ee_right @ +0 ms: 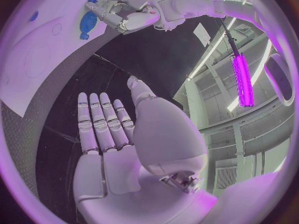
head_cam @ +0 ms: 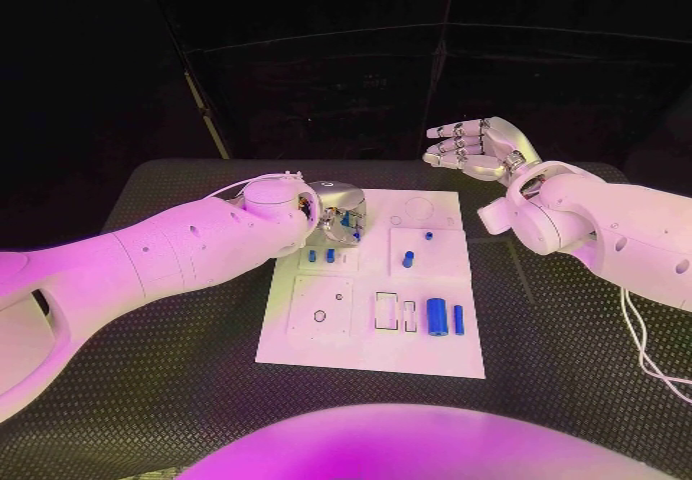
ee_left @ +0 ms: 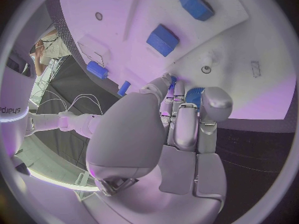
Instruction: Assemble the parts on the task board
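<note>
The white task board lies in the middle of the table. My left hand hovers over its far left part with fingers curled, pinching a small blue part at the fingertips. Two short blue parts stand in the board just below that hand. Near the middle sit two more blue pieces, and a thick blue cylinder lies beside a thin blue pin toward the near right. My right hand is raised beyond the board's far right corner, fingers straight and apart, holding nothing.
The black table spreads wide around the board on all sides. Empty rectangular slots and a round hole mark the board's near half. A cable hangs along my right arm.
</note>
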{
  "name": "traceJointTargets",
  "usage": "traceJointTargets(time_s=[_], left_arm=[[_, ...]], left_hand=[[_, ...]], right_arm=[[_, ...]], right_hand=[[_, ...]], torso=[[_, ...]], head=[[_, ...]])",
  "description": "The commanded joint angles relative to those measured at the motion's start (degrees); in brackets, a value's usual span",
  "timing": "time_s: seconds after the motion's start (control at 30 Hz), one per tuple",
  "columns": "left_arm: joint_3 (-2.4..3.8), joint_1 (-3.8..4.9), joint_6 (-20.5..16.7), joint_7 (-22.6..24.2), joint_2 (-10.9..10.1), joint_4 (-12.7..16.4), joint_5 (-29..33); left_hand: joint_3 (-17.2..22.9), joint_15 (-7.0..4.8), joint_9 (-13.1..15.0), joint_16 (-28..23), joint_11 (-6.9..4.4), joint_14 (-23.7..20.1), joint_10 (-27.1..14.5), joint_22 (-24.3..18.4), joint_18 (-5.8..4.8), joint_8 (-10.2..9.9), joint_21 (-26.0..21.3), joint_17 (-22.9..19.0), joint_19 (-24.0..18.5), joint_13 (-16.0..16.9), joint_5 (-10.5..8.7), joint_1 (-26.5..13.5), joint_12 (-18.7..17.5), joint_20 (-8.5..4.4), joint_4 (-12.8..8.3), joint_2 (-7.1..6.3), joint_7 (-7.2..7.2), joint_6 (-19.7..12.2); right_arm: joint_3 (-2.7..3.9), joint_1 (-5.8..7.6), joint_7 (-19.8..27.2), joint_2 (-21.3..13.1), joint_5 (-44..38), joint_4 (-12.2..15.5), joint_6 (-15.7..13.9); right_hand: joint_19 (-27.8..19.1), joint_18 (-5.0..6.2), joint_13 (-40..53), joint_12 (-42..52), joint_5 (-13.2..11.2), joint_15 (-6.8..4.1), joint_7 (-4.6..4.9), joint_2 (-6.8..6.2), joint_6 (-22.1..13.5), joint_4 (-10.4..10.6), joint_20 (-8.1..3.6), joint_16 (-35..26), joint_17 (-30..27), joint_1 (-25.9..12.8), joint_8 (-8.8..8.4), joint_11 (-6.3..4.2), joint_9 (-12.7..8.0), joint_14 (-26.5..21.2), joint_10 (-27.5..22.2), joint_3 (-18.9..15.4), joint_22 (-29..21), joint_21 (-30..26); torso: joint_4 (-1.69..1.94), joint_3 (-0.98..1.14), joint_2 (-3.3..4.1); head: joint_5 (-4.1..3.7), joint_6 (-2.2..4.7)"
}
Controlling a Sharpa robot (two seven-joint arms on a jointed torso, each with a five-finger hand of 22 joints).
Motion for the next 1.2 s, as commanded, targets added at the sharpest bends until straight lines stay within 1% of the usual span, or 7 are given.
traceJointTargets(time_s=[0.03, 0.23, 0.43, 0.57, 0.73, 0.83, 1.2], left_arm=[[-0.15, -0.3, 0.94, -0.58, -0.07, 0.01, -0.56], [-0.14, -0.47, -1.56, -0.12, -0.6, 0.57, -0.6], [-0.02, -0.57, -4.56, 0.64, -1.98, 2.32, -0.46], [0.63, -0.59, -5.89, 0.69, -3.53, 4.23, 0.37], [1.52, -0.6, -6.19, 0.41, -5.58, 6.17, 0.7], [1.85, -0.61, -6.24, 0.17, -7.04, 7.19, 0.79], [2.2, -0.7, -4.87, -1.24, -11.1, 8.94, 1.3]], left_hand=[[1.25, -0.35, 0.11, 0.39, -0.04, 1.61, 0.85, 0.28, -0.96, 0.11, 0.42, -0.11, 0.27, 0.07, 0.34, 0.66, -0.5, -0.27, -0.43, 0.21, 0.13, 0.87], [3.98, -0.17, -0.09, 0.52, 0.23, 1.52, 1.8, 1.12, -1.1, -0.76, 1.02, -0.51, 0.22, -0.01, 0.3, -0.03, -2.4, -0.2, -1.3, -0.48, 0.45, 1.41], [5.55, 0.02, -0.25, 0.65, 0.36, 1.46, 2.22, 1.77, -1.15, -1.5, 1.5, -0.78, 0.26, -0.02, 0.24, -1.01, -3.83, -0.1, -1.72, -1.21, 0.67, 1.59], [6.14, 0.07, -0.32, 0.72, 0.44, 1.45, 2.35, 1.99, -1.18, -1.79, 1.66, -0.84, 0.27, -0.01, 0.23, -1.36, -4.36, -0.04, -1.89, -1.42, 0.72, 1.63], [6.57, 0.12, -0.36, 0.73, 0.51, 1.42, 2.52, 2.13, -1.18, -2.04, 1.72, -1.0, 0.25, 0.01, 0.18, -1.87, -4.83, 0.02, -1.96, -1.71, 0.78, 1.72], [6.74, 0.15, -0.38, 0.74, 0.53, 1.4, 2.64, 2.18, -1.18, -2.19, 1.71, -1.09, 0.23, 0.02, 0.15, -2.27, -5.1, 0.05, -1.94, -1.9, 0.8, 1.77], [6.94, 0.16, -0.39, 0.79, 0.54, 1.38, 2.97, 2.43, -1.21, -2.37, 1.89, -1.2, 0.26, 0.08, 0.1, -2.95, -5.48, 0.1, -1.88, -2.25, 0.79, 1.98]], right_arm=[[0.05, 0.12, 0.55, 0.08, 0.25, 0.06, 0.47], [0.05, 0.12, 0.56, 0.12, 0.26, -0.03, 0.56], [0.05, 0.11, 0.58, 0.14, 0.26, -0.15, 0.62], [0.05, 0.11, 0.61, 0.16, 0.26, -0.21, 0.65], [0.05, 0.11, 0.61, 0.13, 0.28, -0.26, 0.67], [0.05, 0.11, 0.6, 0.1, 0.28, -0.3, 0.68], [0.04, 0.1, 0.63, 0.06, 0.29, -0.42, 0.74]], right_hand=[[0.37, -0.75, -0.05, -0.21, 0.03, 0.04, 4.95, 0.07, 0.28, -0.23, -0.11, -0.21, 0.03, -0.35, -0.11, -0.04, 0.01, 0.38, -0.18, 0.02, -0.06, -0.19], [0.41, -0.75, -0.04, -0.18, 0.03, 0.04, 4.96, 0.12, 0.48, -0.3, -0.11, -0.19, 0.04, -0.4, -0.07, -0.05, 0.04, 0.53, -0.12, 0.05, -0.06, -0.27], [0.41, -0.75, -0.04, -0.18, 0.03, 0.04, 4.96, 0.12, 0.48, -0.3, -0.11, -0.19, 0.04, -0.4, -0.07, -0.05, 0.04, 0.53, -0.12, 0.05, -0.06, -0.27], [0.41, -0.75, -0.04, -0.18, 0.03, 0.04, 4.96, 0.12, 0.48, -0.3, -0.11, -0.19, 0.04, -0.4, -0.07, -0.05, 0.04, 0.53, -0.12, 0.05, -0.06, -0.27], [0.41, -0.75, -0.04, -0.18, 0.03, 0.04, 4.96, 0.12, 0.48, -0.3, -0.11, -0.19, 0.04, -0.4, -0.07, -0.05, 0.04, 0.53, -0.12, 0.05, -0.06, -0.27], [0.41, -0.75, -0.04, -0.18, 0.03, 0.04, 4.96, 0.12, 0.48, -0.3, -0.11, -0.19, 0.04, -0.4, -0.07, -0.05, 0.04, 0.53, -0.12, 0.05, -0.06, -0.27], [0.41, -0.75, -0.04, -0.18, 0.03, 0.04, 4.96, 0.12, 0.48, -0.3, -0.11, -0.19, 0.04, -0.4, -0.07, -0.05, 0.04, 0.53, -0.12, 0.05, -0.06, -0.27]], torso=[[0.06, -0.02, -0.01], [0.08, -0.04, 0.0], [0.12, -0.02, -0.04], [0.07, 0.0, -0.02], [0.12, -0.02, -0.01], [0.14, -0.04, -0.03], [0.01, -0.08, -0.01]], head=[[-0.03, 0.0], [-0.06, 0.0], [0.07, 0.0], [0.27, 0.0], [0.37, 0.0], [0.38, 0.0], [0.62, 0.0]])
